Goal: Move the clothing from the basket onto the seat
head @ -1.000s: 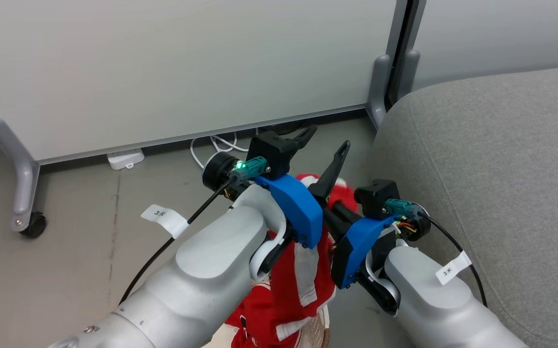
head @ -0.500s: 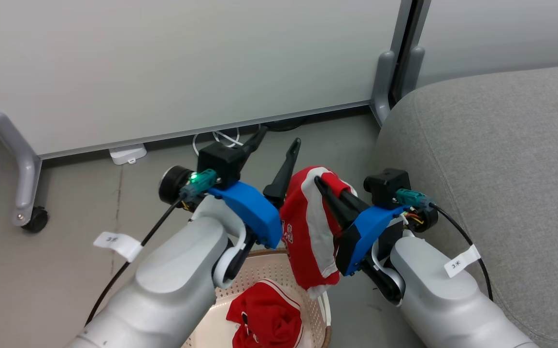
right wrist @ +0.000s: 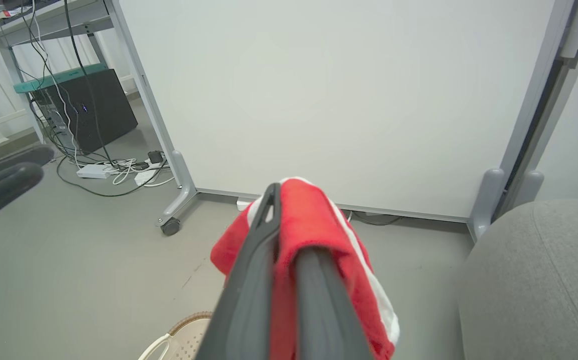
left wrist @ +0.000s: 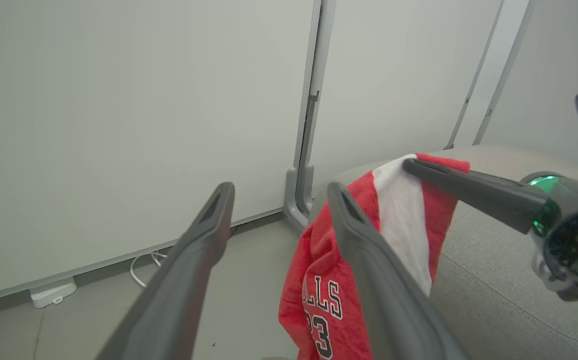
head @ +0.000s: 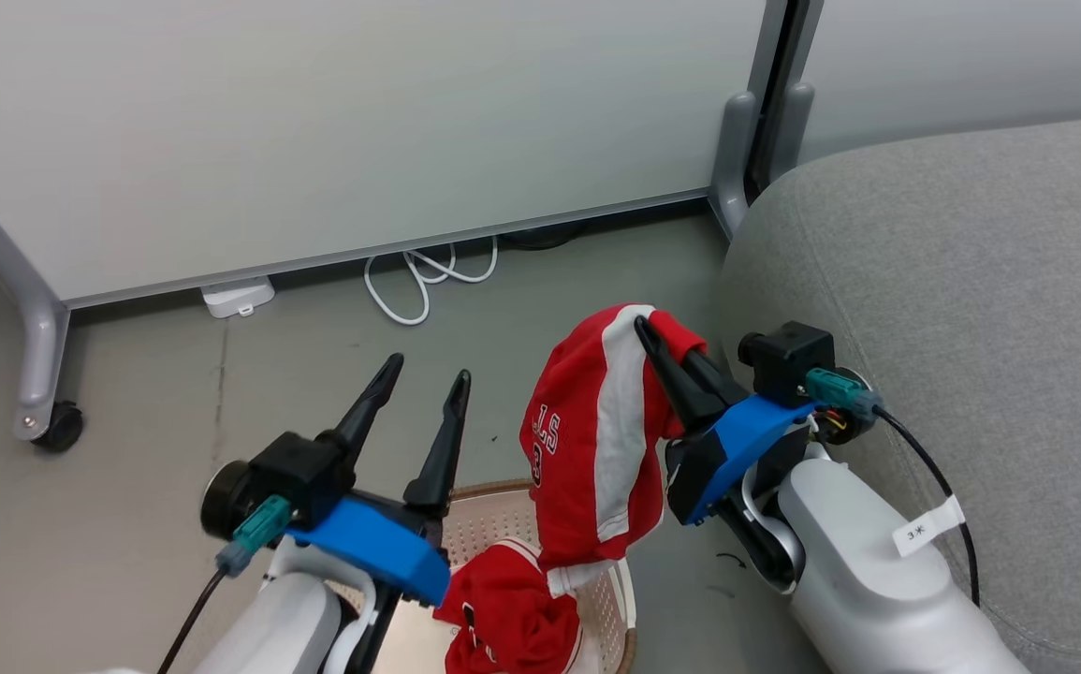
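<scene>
Nearest me, one red garment (head: 512, 618) lies crumpled in the basket (head: 503, 520). My left gripper (head: 429, 369) hangs by its rim, fingers spread and empty. My right gripper (head: 654, 335) pinches the other garment (head: 587, 440), which dangles beside the seat (head: 971, 281).

Pale partition panel (head: 315, 122) on a grey metal frame, castor wheel (head: 61, 428) at its left foot; second panel (head: 952, 56) beside it. Scuffed grey floor (head: 175, 393). White cable (head: 418, 281) looped near a white box (head: 238, 298) under the panel edge. Right wrist view: desk (right wrist: 33, 20), black cabinet (right wrist: 98, 107), tangled cords (right wrist: 118, 170). Soft, even light.
</scene>
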`<state>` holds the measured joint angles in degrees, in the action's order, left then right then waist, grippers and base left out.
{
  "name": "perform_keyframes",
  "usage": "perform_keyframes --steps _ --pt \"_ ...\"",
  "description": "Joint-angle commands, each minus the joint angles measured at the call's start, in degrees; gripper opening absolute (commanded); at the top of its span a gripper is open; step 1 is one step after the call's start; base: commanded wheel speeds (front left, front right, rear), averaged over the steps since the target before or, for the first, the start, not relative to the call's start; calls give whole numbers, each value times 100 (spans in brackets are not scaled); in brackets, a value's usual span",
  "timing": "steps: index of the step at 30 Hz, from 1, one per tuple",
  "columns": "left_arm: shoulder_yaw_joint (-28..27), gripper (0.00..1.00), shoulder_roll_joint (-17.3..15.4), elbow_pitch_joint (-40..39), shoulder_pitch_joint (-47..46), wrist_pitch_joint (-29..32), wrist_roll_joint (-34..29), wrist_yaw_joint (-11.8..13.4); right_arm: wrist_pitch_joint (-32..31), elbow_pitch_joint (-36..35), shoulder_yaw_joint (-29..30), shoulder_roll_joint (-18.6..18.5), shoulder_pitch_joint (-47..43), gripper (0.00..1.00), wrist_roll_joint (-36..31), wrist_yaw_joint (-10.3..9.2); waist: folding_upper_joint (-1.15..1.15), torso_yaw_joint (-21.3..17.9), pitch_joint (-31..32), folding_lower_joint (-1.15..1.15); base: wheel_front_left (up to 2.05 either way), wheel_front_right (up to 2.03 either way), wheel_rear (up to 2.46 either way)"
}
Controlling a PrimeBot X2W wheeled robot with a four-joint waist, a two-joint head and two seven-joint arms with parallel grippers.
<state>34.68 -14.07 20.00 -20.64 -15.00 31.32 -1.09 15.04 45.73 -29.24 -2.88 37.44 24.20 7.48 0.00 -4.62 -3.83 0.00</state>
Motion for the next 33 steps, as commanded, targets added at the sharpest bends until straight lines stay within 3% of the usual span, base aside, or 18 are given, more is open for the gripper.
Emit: perform_keyframes --steps 1,8,16,33 --pt "-154 100 4 -109 149 -26 -113 -52 19 -92 64 -21 -108 0 -46 3 0 -13 8 0 0 0 0" --pt "-1151 100 208 -552 1109 -26 -713 -301 -182 -681 506 -74 -590 0 -346 3 0 -88 40 0 0 0 0" --pt "-1827 100 495 -760 1577 -27 -1202 -518 -562 -1525 1073 -122 -1145 0 -702 3 0 -207 -10 0 0 0 0" --pt "-1994 100 637 -711 1397 -27 -1569 -652 -1019 -2601 1340 -4 -1732 0 -905 3 0 -1240 -218 0 0 0 0"
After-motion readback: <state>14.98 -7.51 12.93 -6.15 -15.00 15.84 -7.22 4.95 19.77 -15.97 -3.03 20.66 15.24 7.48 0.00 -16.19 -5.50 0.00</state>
